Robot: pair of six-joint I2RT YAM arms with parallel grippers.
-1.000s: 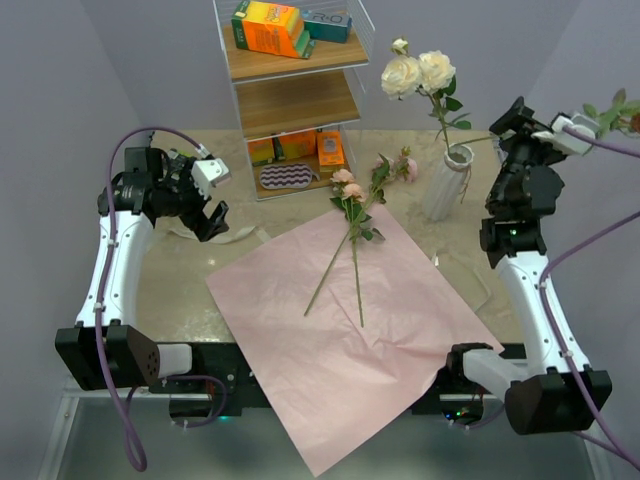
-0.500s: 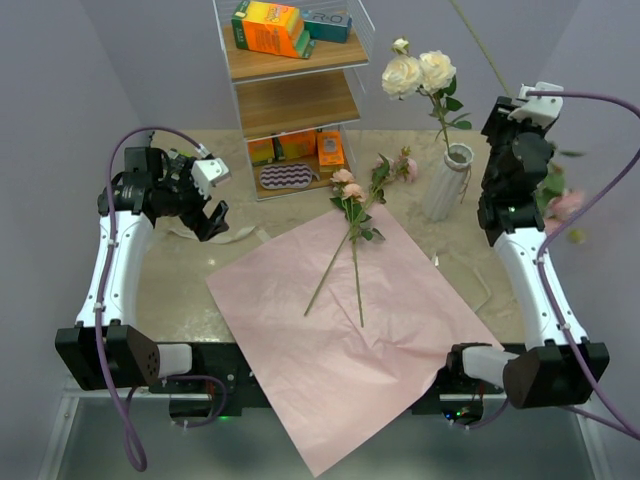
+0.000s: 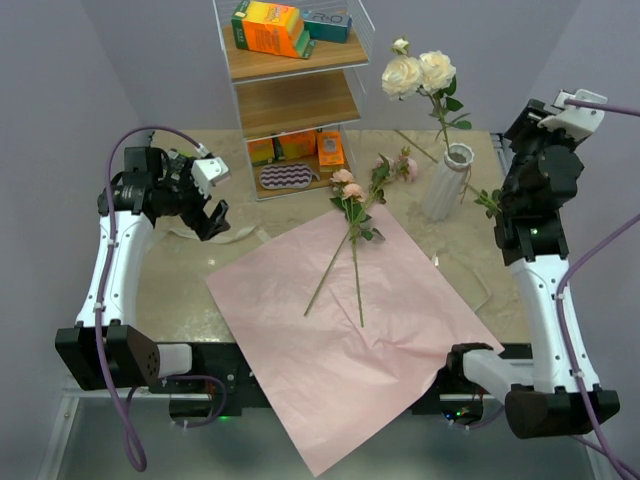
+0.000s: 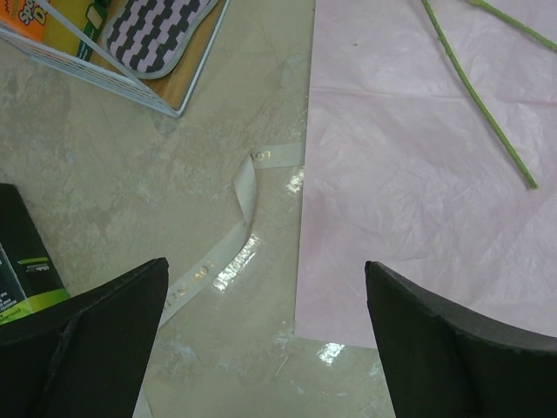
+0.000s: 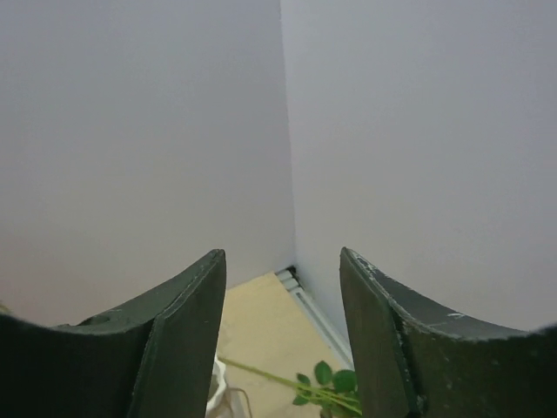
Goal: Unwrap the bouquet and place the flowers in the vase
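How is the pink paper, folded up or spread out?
Spread out. The pink paper lies flat on the table, flower stems resting on it.

Pinks and creams on a beige marbled table
Pale pink sheet; cream-white roses; white ribbed vase; green-stemmed pink roses; cream ribbon; black-and-lilac zigzag mat; orange boxes.

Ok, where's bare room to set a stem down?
Free: the large pink paper sheet on the table, left and right of the green rose stems. Crowded: between the wire shelf rack and white ribbed vase, where blooms lie; cream ribbon litters the marble left of the sheet.
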